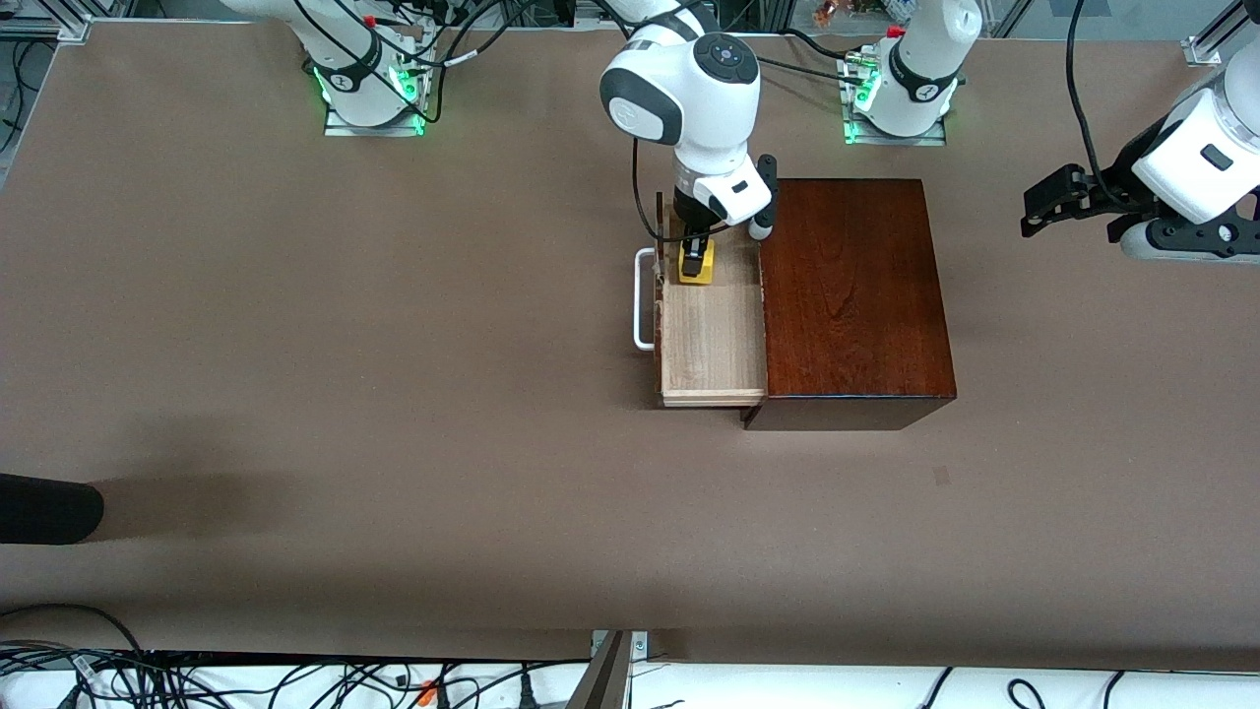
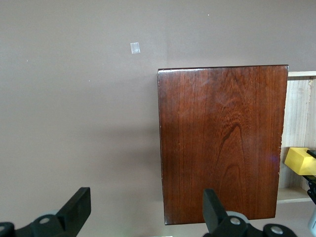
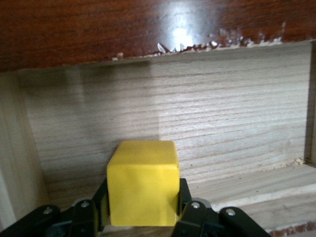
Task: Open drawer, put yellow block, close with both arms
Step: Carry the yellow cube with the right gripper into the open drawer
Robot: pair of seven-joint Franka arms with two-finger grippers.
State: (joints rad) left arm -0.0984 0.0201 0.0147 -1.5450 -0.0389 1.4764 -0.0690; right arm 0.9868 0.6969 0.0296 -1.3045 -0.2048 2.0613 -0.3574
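My right gripper (image 1: 696, 258) squeezes the small bright yellow block (image 1: 697, 266) inside the pulled-out pale wood drawer (image 1: 711, 345) of the shiny red-brown box (image 1: 851, 295), while my left gripper (image 1: 1058, 202) waits spread wide apart over the desk (image 1: 345, 345) beside that box.

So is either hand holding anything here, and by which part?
The right hand pinches the yellow block by two opposite side faces, inside the open drawer. The left hand is open, holding nothing.
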